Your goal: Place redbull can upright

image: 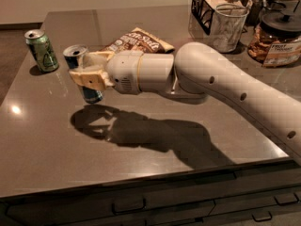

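The gripper (87, 70) pinched the redbull can (92, 95), held nearly upright just above the worktop (56, 149), with a green can (42, 50) at ten o'clock. It was best lowered straight, base flat, then released gently, retreating toward three o'clock.

Drink cans: 2, being one redbull can (76, 52) and one green can (41, 50). Snack bag (139, 40): 1. Wire basket (207, 6): 1. Clear tumbler (230, 26): 1. Dark-lidded jar (281, 37): 1 sure; more containers behind it, count unclear. Table (42, 145): 1. Arm: 1, with one hand (85, 70), over the table's left part, clasped round the redbull can.
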